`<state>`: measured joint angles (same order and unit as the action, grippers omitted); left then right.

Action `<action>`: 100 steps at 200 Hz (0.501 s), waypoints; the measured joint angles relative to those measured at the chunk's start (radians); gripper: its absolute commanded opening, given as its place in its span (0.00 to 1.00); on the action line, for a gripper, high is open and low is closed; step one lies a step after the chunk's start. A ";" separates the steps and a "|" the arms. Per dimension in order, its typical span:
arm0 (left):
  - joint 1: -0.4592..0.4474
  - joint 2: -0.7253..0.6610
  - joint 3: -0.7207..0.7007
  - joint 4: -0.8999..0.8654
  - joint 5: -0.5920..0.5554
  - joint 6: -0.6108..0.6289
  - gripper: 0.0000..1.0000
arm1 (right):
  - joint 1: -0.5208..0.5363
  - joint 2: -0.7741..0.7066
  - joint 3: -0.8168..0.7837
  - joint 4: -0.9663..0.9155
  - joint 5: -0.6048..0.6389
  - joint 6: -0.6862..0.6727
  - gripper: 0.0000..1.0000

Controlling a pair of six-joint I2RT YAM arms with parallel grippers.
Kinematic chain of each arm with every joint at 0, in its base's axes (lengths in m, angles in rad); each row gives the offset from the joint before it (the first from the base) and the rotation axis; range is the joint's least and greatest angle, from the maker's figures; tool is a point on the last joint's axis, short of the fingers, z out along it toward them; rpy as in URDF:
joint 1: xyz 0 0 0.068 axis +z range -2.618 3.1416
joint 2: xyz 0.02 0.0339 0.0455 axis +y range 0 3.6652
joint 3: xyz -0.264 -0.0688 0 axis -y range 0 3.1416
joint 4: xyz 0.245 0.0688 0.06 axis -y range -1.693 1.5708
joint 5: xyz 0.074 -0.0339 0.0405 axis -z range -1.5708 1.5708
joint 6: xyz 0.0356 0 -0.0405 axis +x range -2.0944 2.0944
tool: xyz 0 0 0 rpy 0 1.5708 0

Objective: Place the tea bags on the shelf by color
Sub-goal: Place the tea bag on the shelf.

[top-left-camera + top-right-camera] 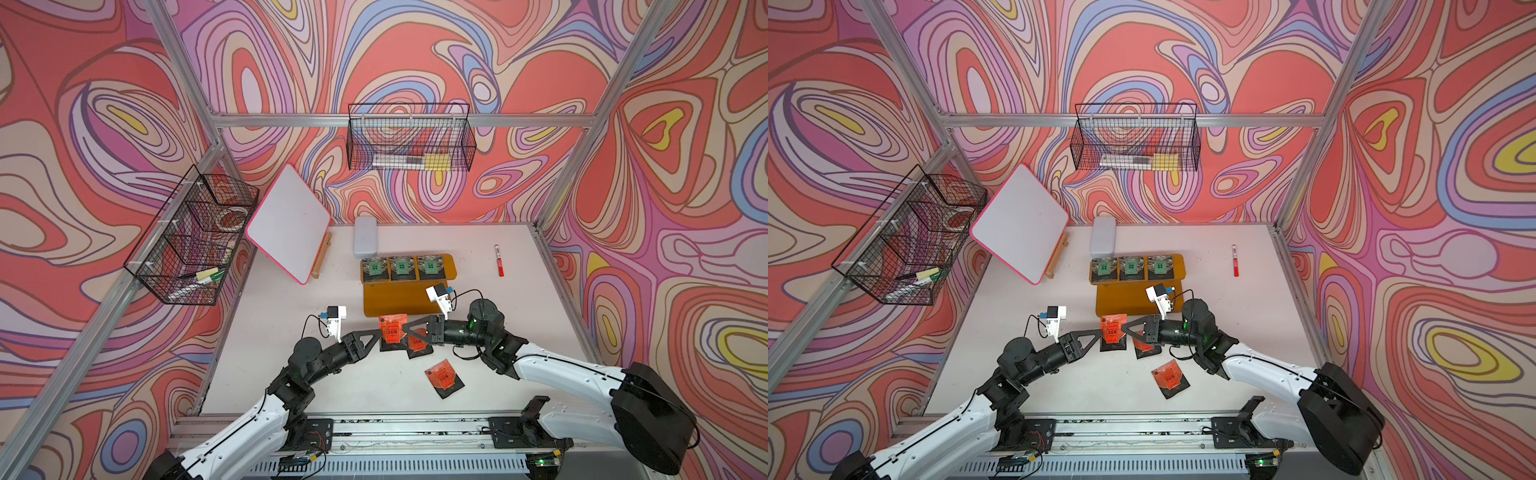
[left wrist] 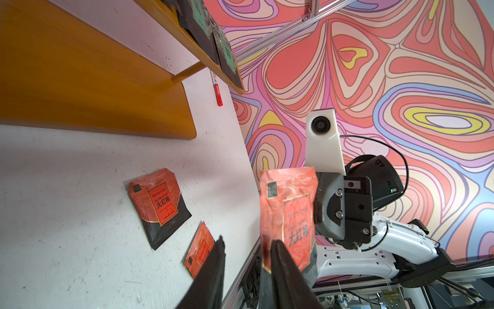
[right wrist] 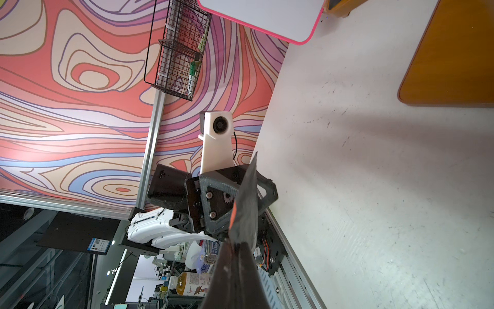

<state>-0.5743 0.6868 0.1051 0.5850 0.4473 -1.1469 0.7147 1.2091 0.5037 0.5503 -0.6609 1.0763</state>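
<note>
The 3 green tea bags (image 1: 401,267) fill the upper board of the shelf (image 1: 395,301); its lower board is bare. Just in front of the shelf, the held orange sachet (image 1: 392,330) hangs above the table, pinched at one edge by the closed right gripper (image 1: 406,327). The left gripper (image 1: 377,333) sits at the opposite edge, fingers apart with a gap, contact unclear; this looks like a handover. The 2 loose orange sachets (image 1: 444,378) lie farther in front of the shelf. The next move calls for a firm left pinch before the right lets go; then the lower board.
</note>
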 measured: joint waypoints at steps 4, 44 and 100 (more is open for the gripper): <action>0.000 0.003 0.000 0.004 0.000 -0.003 0.30 | 0.000 0.000 0.000 0.001 -0.001 0.001 0.00; 0.000 0.030 0.000 0.045 0.010 -0.006 0.28 | 0.000 0.011 0.000 0.006 -0.009 0.005 0.00; 0.000 0.060 0.000 0.096 0.026 -0.014 0.10 | 0.000 0.018 0.000 0.015 -0.010 0.006 0.00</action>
<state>-0.5743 0.7464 0.1051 0.6811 0.4732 -1.1614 0.7147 1.2266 0.5037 0.5652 -0.6712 1.0828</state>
